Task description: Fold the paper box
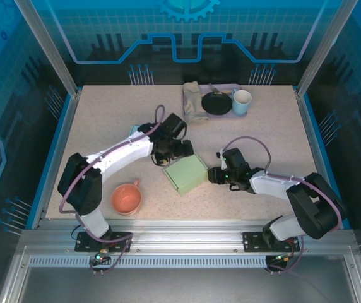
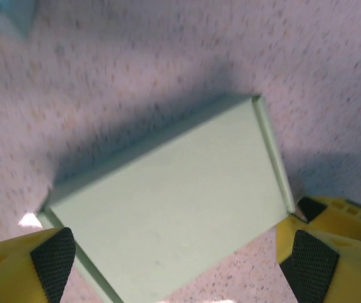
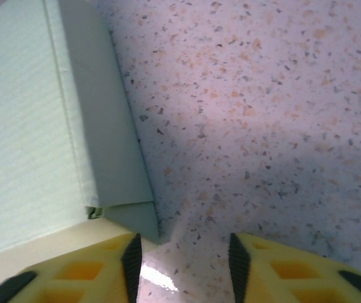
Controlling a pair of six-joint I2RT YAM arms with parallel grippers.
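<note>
A: Where is the box (image 1: 185, 175) found?

B: It is seen lying flat near the middle of the table (image 1: 105, 126), between the two grippers, and its lid appears to be laid down. The left gripper (image 2: 179, 260) is held over its far left side with the jaws spread wide, and nothing is gripped. The right gripper (image 3: 182, 255) is placed at the right edge of the box, with the jaws parted only a little and empty. One finger (image 3: 73, 274) is just beside a corner flap (image 3: 133, 218).

A: How is it expected to handle?

B: It is judged to be light and thin, so it can be pushed away easily on the smooth table. The walls may be dented if they are squeezed hard. A hold is best taken on an edge or a flap, while the other side is pressed down gently.
</note>
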